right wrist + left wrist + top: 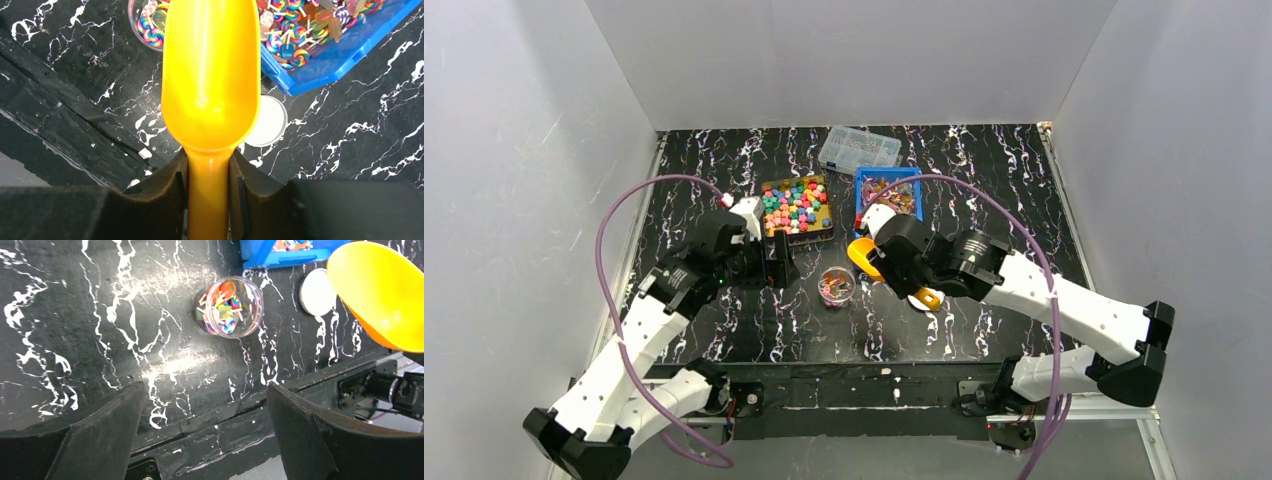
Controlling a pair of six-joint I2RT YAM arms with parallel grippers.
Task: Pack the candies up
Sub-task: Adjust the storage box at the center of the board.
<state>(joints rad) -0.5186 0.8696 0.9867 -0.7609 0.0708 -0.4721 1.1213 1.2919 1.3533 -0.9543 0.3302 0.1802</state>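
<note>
Left arm's mount [742, 398] and right arm's mount [1009, 410] sit at the near tabletop [754, 335] edge. Left claw [205, 390] is spread wide with nothing between the fingers and hangs over bare tabletop, left of the clear jar [260, 310]. The jar, near-centre, is partly filled with swirly stick candies [227, 310]. A white lid [270, 120] lies flat just right of the jar.

Right claw [207, 165] is pinching the handle of the yellow scoop [210, 75]. The bowl points far and looks empty, held over the gap between the jar and the blue bin [325, 65]. The bin is far-right (more stick candies inside). A gold tray [799, 239] far-left holds the chunky coloured ones. The clear compartment box [859, 148] is farthest.

Step, my read: between scoops in the jar-filling loop. The next move calls for dipping the scoop into the bin, then tipping it squarely over the jar mouth. The left claw would likely need to steady the jar.
</note>
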